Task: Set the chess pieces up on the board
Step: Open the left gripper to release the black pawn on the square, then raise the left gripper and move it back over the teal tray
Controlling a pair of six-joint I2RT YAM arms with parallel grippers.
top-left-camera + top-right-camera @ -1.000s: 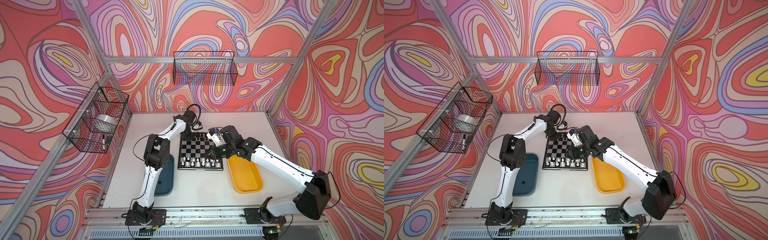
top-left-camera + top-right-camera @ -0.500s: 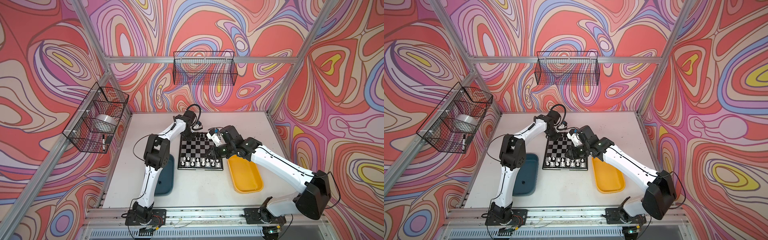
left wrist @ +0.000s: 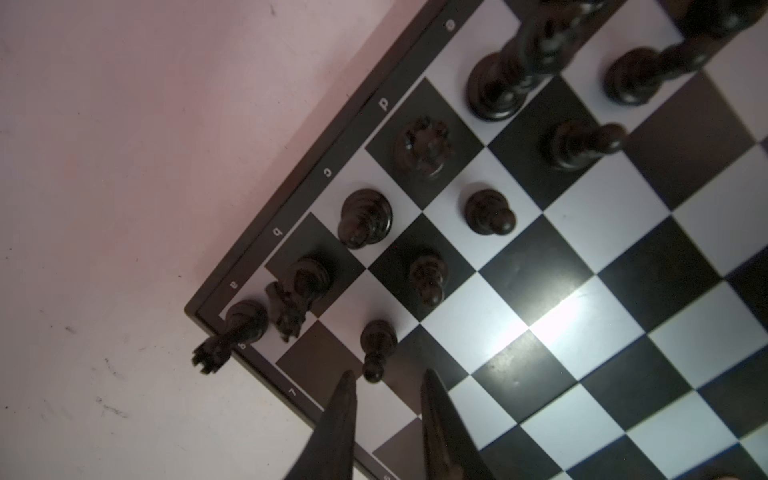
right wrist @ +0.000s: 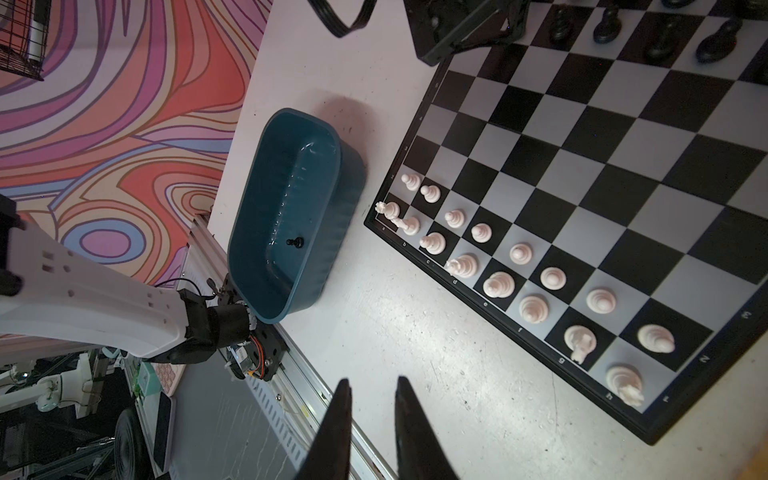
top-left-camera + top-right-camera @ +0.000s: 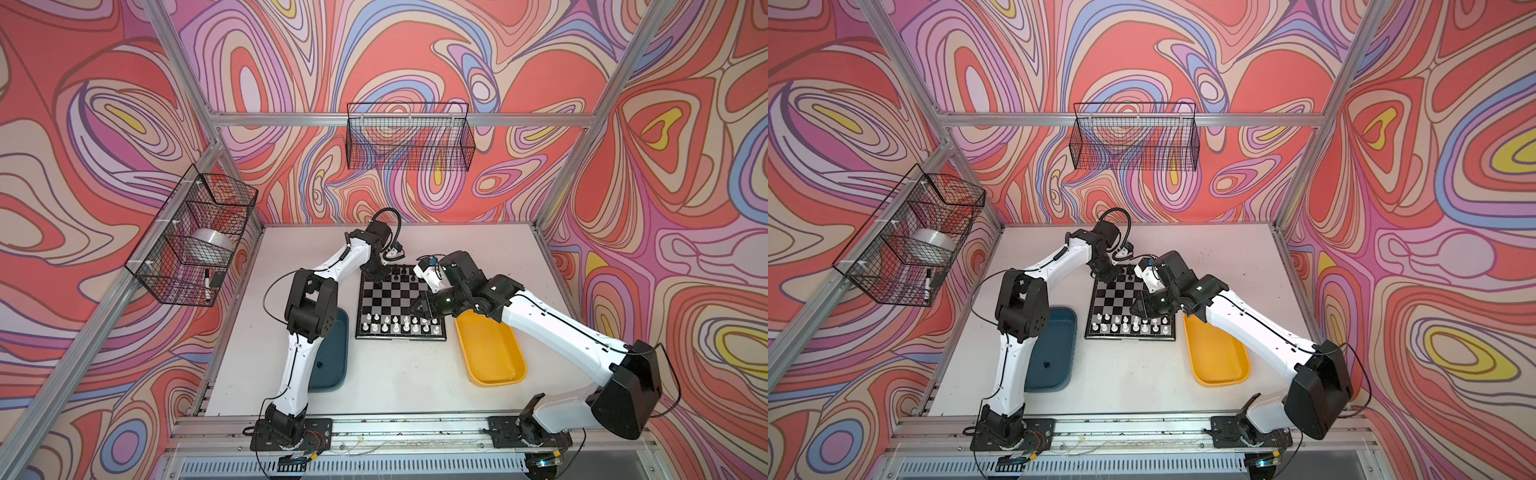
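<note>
The board point(image 5: 390, 299) point(image 5: 1117, 299) lies mid-table. White chess pieces point(image 5: 399, 326) point(image 4: 498, 284) fill its two near rows. Black chess pieces point(image 5: 401, 272) point(image 3: 422, 147) stand along the far edge. My left gripper point(image 5: 376, 272) point(image 3: 388, 372) hovers low over the far left corner. It is open, and a black pawn point(image 3: 376, 347) stands free on its square just beyond the fingertips. My right gripper point(image 5: 413, 309) point(image 4: 370, 380) hangs open and empty above the board's right side, near the white rows. One black pawn point(image 4: 296, 242) lies in the teal tray point(image 4: 291, 114).
The teal tray point(image 5: 338, 316) sits left of the board, partly under my left arm. A yellow tray point(image 5: 490, 353) sits to the right under my right arm. Wire baskets hang on the back wall point(image 5: 409, 137) and the left wall point(image 5: 191, 237).
The left jaws have parted a little around the black pawn. Both arms stay where they were.
</note>
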